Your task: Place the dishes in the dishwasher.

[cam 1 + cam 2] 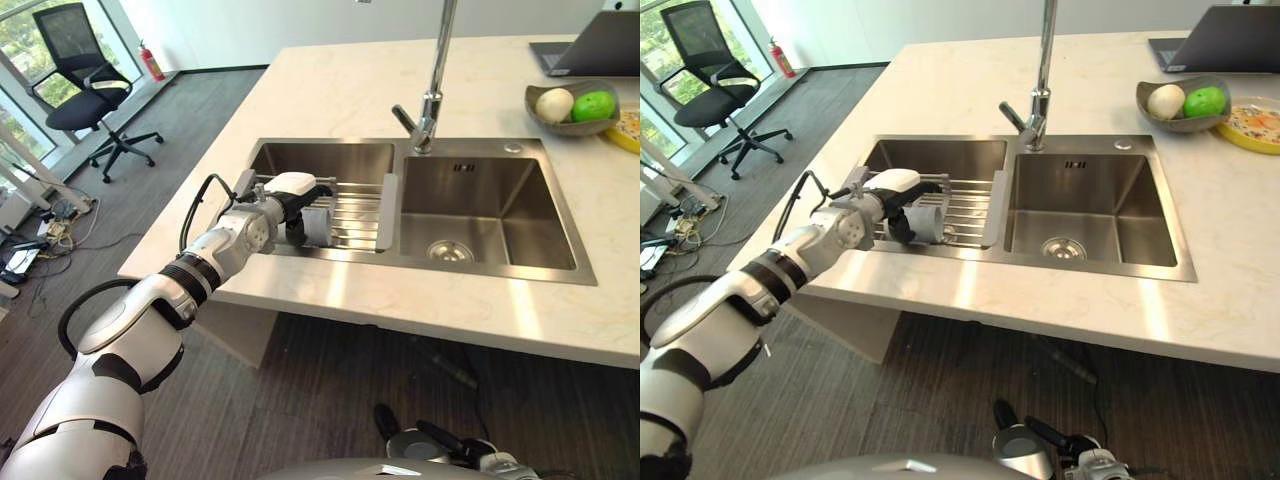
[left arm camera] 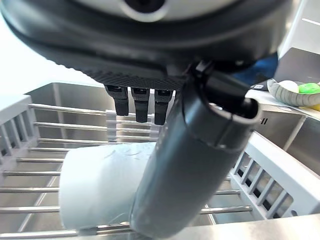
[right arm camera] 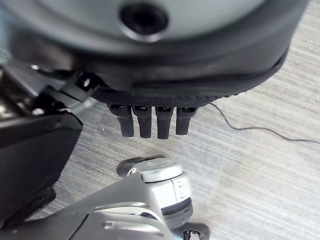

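we're at the pickup step: our left hand point(image 1: 285, 205) reaches over the near rim of the sink point(image 1: 500, 262) into the drying rack point(image 1: 350, 215) set across its left basin, thumb and fingers still open round a pale grey cup point(image 2: 100, 182) lying on the rack's bars. next, we judge, lift it clear of the rack sides and find the dishwasher. our right hand point(image 3: 150, 117) hangs well below the sink over the floor, fingers relaxed, holding nothing.

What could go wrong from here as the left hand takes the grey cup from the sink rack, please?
1. The left hand is still open round the grey cup; the cup could slip as it is lifted.
2. The cup lies on the wire rack, and it or the fingers could catch on the bars.
3. The tap stands close by, so a wide swing might hit it.
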`<state>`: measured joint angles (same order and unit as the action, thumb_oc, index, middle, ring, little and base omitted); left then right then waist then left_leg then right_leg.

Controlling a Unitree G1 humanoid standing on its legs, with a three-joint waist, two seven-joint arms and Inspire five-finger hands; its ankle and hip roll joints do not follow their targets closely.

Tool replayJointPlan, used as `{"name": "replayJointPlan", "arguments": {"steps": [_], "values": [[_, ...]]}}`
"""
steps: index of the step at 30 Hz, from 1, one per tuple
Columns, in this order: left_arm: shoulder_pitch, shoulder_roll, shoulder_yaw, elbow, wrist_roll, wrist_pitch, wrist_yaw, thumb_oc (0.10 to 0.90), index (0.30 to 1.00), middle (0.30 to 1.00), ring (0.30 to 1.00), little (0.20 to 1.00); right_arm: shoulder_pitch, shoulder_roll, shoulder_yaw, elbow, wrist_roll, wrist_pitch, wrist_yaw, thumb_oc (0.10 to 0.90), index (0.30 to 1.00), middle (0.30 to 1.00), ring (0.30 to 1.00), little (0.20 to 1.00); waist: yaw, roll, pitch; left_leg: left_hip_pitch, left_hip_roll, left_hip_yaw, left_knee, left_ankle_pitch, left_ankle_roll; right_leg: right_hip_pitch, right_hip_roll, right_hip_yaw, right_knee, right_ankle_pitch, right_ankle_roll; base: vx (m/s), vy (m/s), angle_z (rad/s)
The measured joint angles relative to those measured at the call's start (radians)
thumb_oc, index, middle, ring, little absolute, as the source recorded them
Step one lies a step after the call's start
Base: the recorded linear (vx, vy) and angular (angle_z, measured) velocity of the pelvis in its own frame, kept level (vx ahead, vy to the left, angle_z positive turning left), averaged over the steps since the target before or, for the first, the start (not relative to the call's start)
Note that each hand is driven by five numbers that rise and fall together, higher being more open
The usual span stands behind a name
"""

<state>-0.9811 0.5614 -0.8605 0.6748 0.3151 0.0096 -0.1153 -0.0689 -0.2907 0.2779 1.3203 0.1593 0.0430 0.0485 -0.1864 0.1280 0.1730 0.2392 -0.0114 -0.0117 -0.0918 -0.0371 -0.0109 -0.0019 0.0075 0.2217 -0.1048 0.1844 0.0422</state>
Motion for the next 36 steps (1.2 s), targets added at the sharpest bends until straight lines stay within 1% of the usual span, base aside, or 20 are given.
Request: {"name": "replayJointPlan", "arguments": {"steps": [1, 2, 3, 7, 10, 13, 15, 19, 20, 21, 22, 23, 24, 26, 27, 30, 33, 34, 35, 36], "values": [[-0.003, -0.007, 0.0, 0.007, 0.0, 0.0, -0.004, 0.8, 0.9, 0.9, 0.9, 0.9, -0.004, -0.002, 0.0, 0.0, 0.0, 0.002, 0.003, 0.8, 0.9, 0.9, 0.9, 0.9, -0.007, 0.007, 0.004, 0.0, -0.001, 0.0, -0.001, -0.002, 0.001, 0.0, 0.0, 0.0, -0.001, 0.0, 0.0, 0.0, 0.0, 0.0], [-0.003, -0.007, 0.0, 0.007, 0.0, 0.0, -0.004, 0.8, 0.9, 0.9, 0.9, 0.9, -0.004, -0.002, 0.0, 0.0, 0.0, 0.002, 0.003, 0.8, 0.9, 0.9, 0.9, 0.9, -0.007, 0.007, 0.004, 0.0, -0.001, 0.0, -0.001, -0.002, 0.001, 0.0, 0.0, 0.0, -0.001, 0.0, 0.0, -0.02, 0.032, -0.02], [-0.009, -0.02, 0.0, 0.029, -0.001, -0.001, -0.007, 0.8, 0.9, 0.9, 0.9, 0.9, -0.013, -0.016, 0.001, -0.001, 0.0, 0.003, 0.014, 0.8, 0.9, 0.9, 0.9, 0.9, -0.014, 0.027, 0.014, 0.0, -0.002, 0.002, -0.002, -0.003, 0.001, -0.002, -0.001, 0.002, -0.001, -0.001, -0.001, -0.02, 0.032, -0.05], [-0.028, -0.024, 0.0, 0.089, -0.003, 0.004, -0.027, 0.8, 0.9, 0.9, 0.9, 0.9, -0.03, -0.042, 0.019, 0.0, 0.0, 0.014, 0.022, 0.8, 0.9, 0.9, 0.9, 0.9, -0.024, 0.062, 0.027, -0.013, -0.005, 0.009, 0.0, -0.003, 0.001, -0.017, -0.002, 0.006, 0.001, 0.002, 0.003, -0.01, 0.025, -0.05], [-0.047, -0.044, 0.008, 0.165, -0.032, 0.005, -0.031, 0.8, 0.9, 0.9, 0.9, 0.9, -0.033, -0.058, 0.019, 0.0, 0.0, 0.018, 0.034, 0.8, 0.9, 0.9, 0.9, 0.9, -0.03, 0.082, 0.032, -0.014, -0.005, 0.01, 0.0, -0.003, 0.001, -0.019, -0.002, 0.007, -0.001, 0.001, 0.001, 0.0, 0.0, 0.0], [-0.057, -0.049, 0.013, 0.196, -0.046, 0.023, -0.043, 0.8, 0.9, 0.9, 0.9, 0.9, -0.036, -0.06, 0.019, 0.0, 0.0, 0.019, 0.035, 0.8, 0.9, 0.9, 0.9, 0.9, -0.034, 0.086, 0.034, -0.018, -0.005, 0.013, 0.0, -0.003, 0.001, -0.023, -0.001, 0.007, -0.001, 0.001, 0.002, 0.0, 0.0, -0.01], [-0.059, -0.057, 0.039, 0.224, -0.051, 0.022, -0.045, 0.8, 0.9, 0.9, 0.9, 0.9, -0.038, -0.062, 0.02, 0.001, 0.0, 0.02, 0.035, 0.8, 0.9, 0.9, 0.9, 0.9, -0.033, 0.088, 0.034, -0.023, -0.005, 0.02, 0.0, -0.003, 0.001, -0.031, -0.002, 0.006, 0.0, 0.001, 0.002, 0.0, 0.0, -0.09], [-0.059, -0.062, 0.039, 0.235, -0.051, 0.037, -0.05, 0.8, 0.9, 0.9, 0.9, 0.9, -0.044, -0.063, 0.019, 0.001, 0.0, 0.02, 0.035, 0.8, 0.9, 0.9, 0.9, 0.9, -0.034, 0.085, 0.048, -0.026, -0.005, 0.026, 0.0, -0.003, 0.001, -0.037, -0.002, 0.005, 0.002, 0.003, 0.004, 0.01, -0.004, -0.05], [-0.051, -0.067, 0.052, 0.254, -0.06, 0.032, -0.041, 0.8, 0.9, 0.9, 0.9, 0.9, -0.043, -0.064, 0.019, 0.002, 0.0, 0.02, 0.035, 0.8, 0.9, 0.9, 0.9, 0.9, -0.034, 0.084, 0.049, -0.029, -0.005, 0.027, 0.0, -0.003, 0.001, -0.04, -0.002, 0.005, 0.003, 0.003, 0.004, 0.03, -0.019, -0.06], [-0.035, -0.085, 0.102, 0.3, -0.071, 0.014, -0.025, 0.8, 0.9, 0.9, 0.9, 0.9, -0.05, -0.067, 0.019, 0.003, 0.0, 0.021, 0.036, 0.8, 0.9, 0.9, 0.9, 0.9, -0.037, 0.085, 0.048, -0.03, -0.005, 0.032, 0.0, -0.003, 0.0, -0.043, -0.002, 0.005, 0.002, 0.003, 0.004, 0.0, -0.014, -0.14], [-0.021, -0.094, 0.147, 0.313, -0.071, 0.015, 0.0, 0.8, 0.9, 0.9, 0.9, 0.9, -0.065, -0.074, 0.021, 0.028, 0.001, 0.034, 0.046, 0.8, 0.9, 0.9, 0.9, 0.9, -0.04, 0.08, 0.052, -0.027, -0.003, 0.039, 0.001, -0.007, -0.005, -0.047, -0.001, -0.004, 0.003, 0.003, 0.004, -0.02, 0.011, -0.28], [0.004, -0.088, 0.212, 0.305, -0.082, 0.019, -0.001, 0.693, 0.74, 0.74, 0.74, 0.74, -0.056, -0.091, 0.024, 0.025, 0.001, 0.02, 0.061, 0.8, 0.9, 0.9, 0.9, 0.9, -0.038, 0.084, 0.05, -0.023, -0.002, 0.055, 0.001, -0.009, -0.009, -0.047, 0.002, 0.003, 0.003, 0.01, 0.003, -0.02, 0.014, -0.25], [0.023, -0.069, 0.24, 0.299, -0.096, 0.012, -0.008, 0.4, 0.3, 0.3, 0.3, 0.3, -0.01, -0.106, -0.006, -0.02, -0.001, -0.013, 0.064, 0.8, 0.9, 0.9, 0.9, 0.9, -0.043, 0.087, 0.05, -0.02, -0.008, 0.057, 0.001, -0.009, -0.009, -0.045, 0.008, 0.01, 0.003, 0.017, -0.002, 0.0, 0.005, -0.27], [0.022, -0.036, 0.24, 0.326, -0.108, 0.026, -0.013, 0.4, 0.3, 0.3, 0.3, 0.3, 0.016, -0.127, -0.024, -0.011, -0.003, -0.017, 0.064, 0.8, 0.9, 0.9, 0.9, 0.9, -0.04, 0.078, 0.057, -0.016, -0.001, 0.068, 0.0, -0.01, -0.009, -0.047, 0.01, 0.024, 0.003, 0.016, -0.003, 0.01, -0.011, -0.23], [0.023, -0.01, 0.238, 0.309, -0.108, 0.026, -0.032, 0.4, 0.3, 0.3, 0.3, 0.3, 0.031, -0.129, -0.023, 0.005, -0.003, -0.008, 0.071, 0.8, 0.9, 0.9, 0.9, 0.9, -0.041, 0.068, 0.064, -0.016, 0.002, 0.074, 0.0, -0.013, -0.013, -0.047, 0.014, 0.024, 0.003, 0.015, -0.005, 0.02, -0.025, -0.1], [0.035, 0.004, 0.238, 0.249, -0.081, 0.02, -0.005, 0.4, 0.3, 0.3, 0.3, 0.3, 0.065, -0.112, -0.022, 0.029, -0.015, 0.012, 0.077, 0.8, 0.9, 0.9, 0.9, 0.9, -0.035, 0.043, 0.079, -0.015, 0.008, 0.07, -0.001, -0.014, -0.013, -0.045, 0.016, 0.01, 0.002, 0.014, -0.006, 0.02, -0.02, 0.02], [0.052, 0.013, 0.24, 0.204, -0.066, 0.022, 0.009, 0.4, 0.3, 0.3, 0.3, 0.3, 0.065, -0.106, -0.022, 0.029, -0.04, 0.016, 0.079, 0.8, 0.9, 0.9, 0.9, 0.9, -0.035, 0.035, 0.082, -0.013, 0.009, 0.072, 0.0, -0.014, -0.012, -0.043, 0.016, 0.005, 0.003, 0.015, -0.005, 0.02, -0.052, -0.01], [0.067, 0.017, 0.24, 0.161, -0.066, 0.021, 0.016, 0.4, 0.3, 0.3, 0.3, 0.3, 0.065, -0.106, -0.023, 0.026, -0.04, 0.013, 0.078, 0.8, 0.9, 0.9, 0.9, 0.9, -0.035, 0.03, 0.085, -0.01, 0.01, 0.071, 0.0, -0.014, -0.012, -0.039, 0.016, 0.003, 0.003, 0.015, -0.005, 0.0, -0.086, -0.01], [0.139, 0.039, 0.293, 0.023, -0.068, 0.021, 0.049, 0.4, 0.3, 0.3, 0.3, 0.3, 0.063, -0.1, -0.025, 0.016, -0.04, 0.008, 0.072, 0.8, 0.9, 0.9, 0.9, 0.9, -0.034, 0.02, 0.091, -0.009, 0.012, 0.069, 0.0, -0.015, -0.014, -0.034, 0.016, -0.003, 0.003, 0.015, -0.006, 0.0, -0.076, 0.01], [0.243, 0.046, 0.383, -0.128, -0.073, -0.008, 0.102, 0.4, 0.3, 0.3, 0.3, 0.3, 0.071, -0.091, -0.03, 0.003, -0.04, -0.005, 0.064, 0.8, 0.9, 0.9, 0.9, 0.9, -0.033, 0.009, 0.093, -0.006, 0.015, 0.069, 0.0, -0.015, -0.015, -0.031, 0.02, -0.005, 0.004, 0.018, -0.008, 0.0, -0.059, 0.05]]}}
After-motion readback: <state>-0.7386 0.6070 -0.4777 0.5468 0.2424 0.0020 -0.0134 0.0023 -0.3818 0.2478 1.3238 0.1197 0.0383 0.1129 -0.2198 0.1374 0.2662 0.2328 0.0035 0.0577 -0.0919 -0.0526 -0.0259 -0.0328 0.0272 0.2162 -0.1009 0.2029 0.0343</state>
